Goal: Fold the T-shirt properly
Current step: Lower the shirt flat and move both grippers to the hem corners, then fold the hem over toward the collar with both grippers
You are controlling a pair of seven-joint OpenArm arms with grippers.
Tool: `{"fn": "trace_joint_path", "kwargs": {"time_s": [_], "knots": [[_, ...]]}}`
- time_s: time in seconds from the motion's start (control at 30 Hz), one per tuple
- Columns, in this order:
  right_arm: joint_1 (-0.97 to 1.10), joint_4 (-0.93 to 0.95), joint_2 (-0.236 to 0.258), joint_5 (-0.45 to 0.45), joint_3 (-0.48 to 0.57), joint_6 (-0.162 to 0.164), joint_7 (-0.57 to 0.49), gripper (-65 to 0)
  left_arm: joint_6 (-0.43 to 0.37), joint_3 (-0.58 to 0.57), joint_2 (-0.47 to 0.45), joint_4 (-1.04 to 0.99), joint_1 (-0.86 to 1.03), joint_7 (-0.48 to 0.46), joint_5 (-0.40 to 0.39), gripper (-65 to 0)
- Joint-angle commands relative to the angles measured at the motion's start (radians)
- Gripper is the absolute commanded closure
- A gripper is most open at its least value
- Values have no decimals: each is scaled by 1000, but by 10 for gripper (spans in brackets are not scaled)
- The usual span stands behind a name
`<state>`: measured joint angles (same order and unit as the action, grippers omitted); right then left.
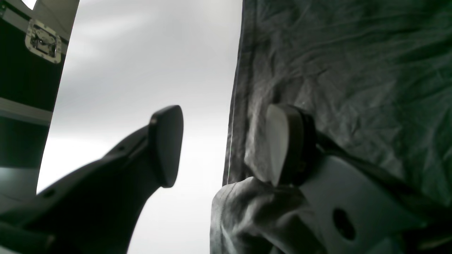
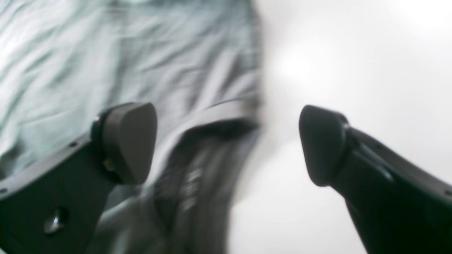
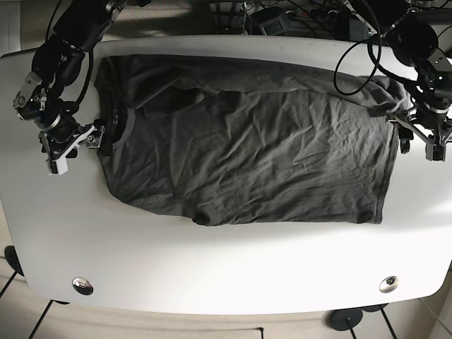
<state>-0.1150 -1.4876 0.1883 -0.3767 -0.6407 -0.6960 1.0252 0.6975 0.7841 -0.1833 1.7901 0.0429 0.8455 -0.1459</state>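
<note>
T-shirt [image 3: 254, 148] flat on table [image 3: 212, 268]

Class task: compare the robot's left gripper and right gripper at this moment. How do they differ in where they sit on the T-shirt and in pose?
The left gripper sits at the T-shirt's hem edge; the right gripper sits at the collar end. In the left wrist view, one left finger hovers over the cloth beside a bunched fold, while the right fingers straddle the collar without pinching it. Both are open over the white table.
</note>
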Motion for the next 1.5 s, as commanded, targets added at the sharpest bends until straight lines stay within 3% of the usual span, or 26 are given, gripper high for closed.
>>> {"fn": "trace_joint_path", "kwargs": {"time_s": [0.03,0.2,0.3,0.33,0.5,0.6,0.7,0.77,0.8,0.87,0.93,1.27,1.5], "knots": [[-78,95,30,45,31,-2,-95,-612,1,-10,-17,6,-22,-24,-17,-344],[-139,331,66,89,104,-2,-262,-612,1,-9,-17,3,-21,-24,-17,-344],[-137,373,55,89,109,-2,-277,-612,1,-9,-17,-11,-21,-25,-13,-344],[-133,371,21,89,109,-2,-277,-612,1,-9,-17,-28,-24,-28,21,-344],[-82,304,-59,94,152,-2,-277,-612,1,-2,-15,-115,-116,-27,151,-349],[-65,284,-68,89,181,-2,-279,-590,1,-9,-20,-187,-180,-27,160,-351],[-71,285,-68,89,181,-2,-282,-412,-29,-10,-38,-283,-252,-24,160,-392],[-91,285,-68,94,180,-2,-282,-257,-52,-12,-41,-384,-315,-30,162,-468],[-93,285,-63,94,180,-2,-282,-140,-71,-13,-66,-457,-357,-30,167,-504],[-97,285,-60,95,180,-2,-282,-24,-89,-76,-101,-582,-404,-35,157,-507],[-108,285,-59,95,180,-2,-282,-29,-94,-139,-127,-706,-459,-94,157,-507],[-108,285,-62,92,180,-2,-280,-29,-91,-144,-175,-1008,-529,-236,159,-507],[-108,285,-66,91,180,-2,-280,-29,-71,-144,-187,-1120,-558,-243,157,-506]]}}
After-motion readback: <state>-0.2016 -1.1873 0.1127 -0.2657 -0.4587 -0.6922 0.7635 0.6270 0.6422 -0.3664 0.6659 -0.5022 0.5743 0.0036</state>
